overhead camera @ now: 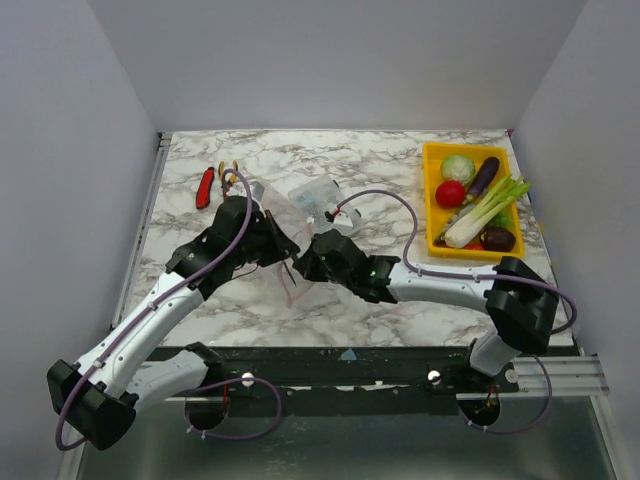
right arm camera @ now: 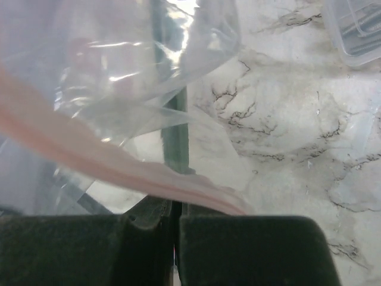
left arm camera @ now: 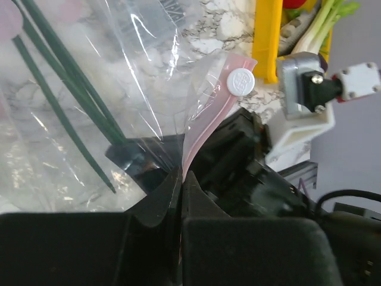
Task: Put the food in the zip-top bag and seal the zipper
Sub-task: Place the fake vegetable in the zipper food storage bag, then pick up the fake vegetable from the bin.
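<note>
Left wrist view, pink zipper (left arm camera: 204,126), white slider (left arm camera: 240,80), embossed mark unreadable

bright, even light; glare on zip-top bag (left arm camera: 137,71), foreground blurred.

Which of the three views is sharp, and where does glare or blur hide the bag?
Left wrist: white glare streaks cross the bag, but its slider is sharp. Right wrist: the pink zipper near the lens is blurred, the table clearer. Top view: even light and sharp, with no glare on the tray.
</note>
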